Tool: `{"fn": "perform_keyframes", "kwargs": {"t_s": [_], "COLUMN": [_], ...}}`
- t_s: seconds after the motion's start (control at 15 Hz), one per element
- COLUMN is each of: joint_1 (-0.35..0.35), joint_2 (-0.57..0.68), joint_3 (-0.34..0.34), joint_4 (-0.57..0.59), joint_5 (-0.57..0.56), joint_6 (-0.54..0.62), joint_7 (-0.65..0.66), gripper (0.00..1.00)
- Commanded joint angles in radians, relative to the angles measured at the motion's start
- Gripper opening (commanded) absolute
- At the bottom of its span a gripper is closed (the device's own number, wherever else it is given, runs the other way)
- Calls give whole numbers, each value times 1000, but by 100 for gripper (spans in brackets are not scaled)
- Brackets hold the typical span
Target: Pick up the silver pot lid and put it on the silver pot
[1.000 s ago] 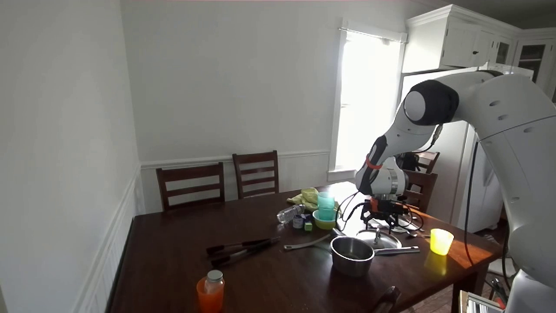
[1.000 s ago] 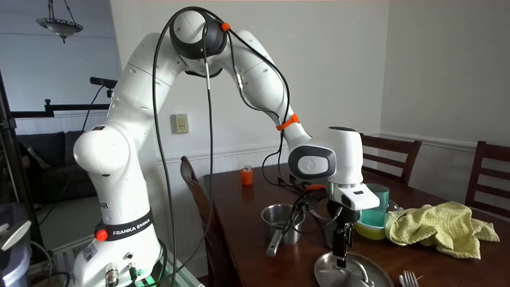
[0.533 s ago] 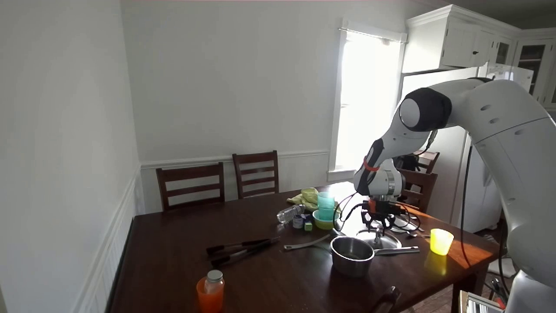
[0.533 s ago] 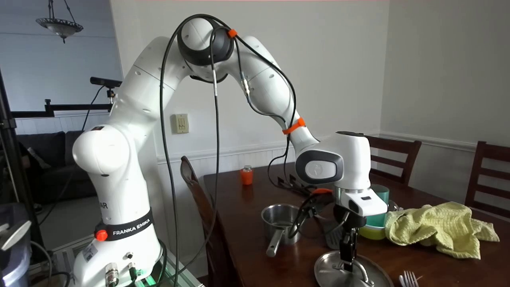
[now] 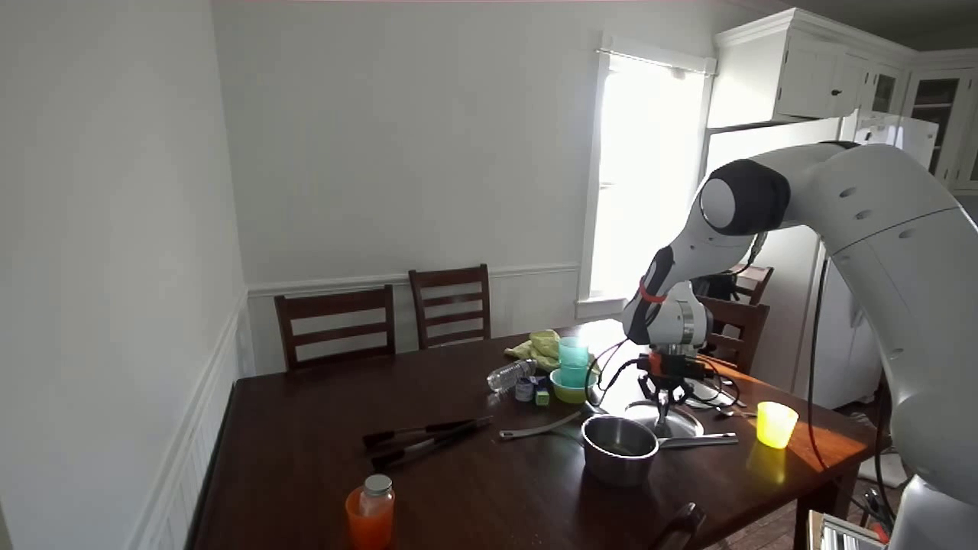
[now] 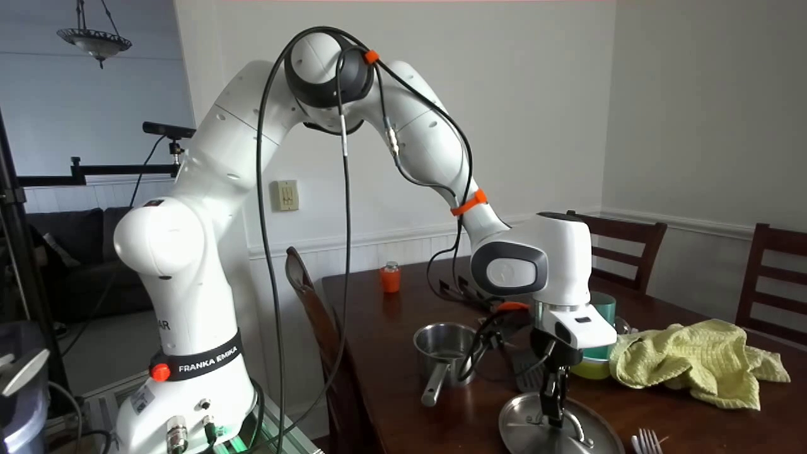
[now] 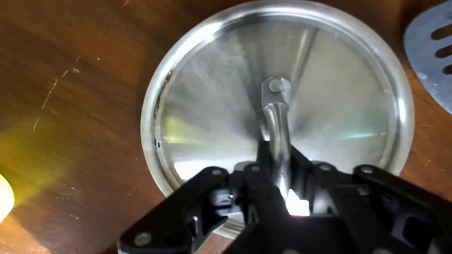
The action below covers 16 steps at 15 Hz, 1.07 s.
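The black two-fingered gripper (image 7: 281, 155) is closed around the curved metal handle (image 7: 277, 120) of the round, flattish, pale silver metal pot lid (image 7: 212, 106); the lid still lies on the dark brown wooden table (image 7: 99, 116). Just beside the lid lies a slotted grey spatula (image 7: 422, 56). Farther back in an exterior view, the small, round, shiny silver metal pot (image 6: 463, 375) stands upright on the table, apart from the lid. Farther still stands an orange cup (image 6: 390, 282) holding a capped jar (image 6: 392, 267).
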Motion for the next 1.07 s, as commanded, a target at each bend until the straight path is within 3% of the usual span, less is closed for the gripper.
{"fn": "perform_keyframes", "kwargs": {"t_s": [0.0, 0.67, 1.0], "joint_1": [9, 129, 213], "joint_2": [-57, -311, -473], "joint_3": [-15, -93, -75], "joint_4": [-15, -139, -253], "joint_5": [11, -92, -178], "joint_6": [-24, -103, -90], "joint_7": [-20, 21, 38], "gripper": [0, 2, 2]}}
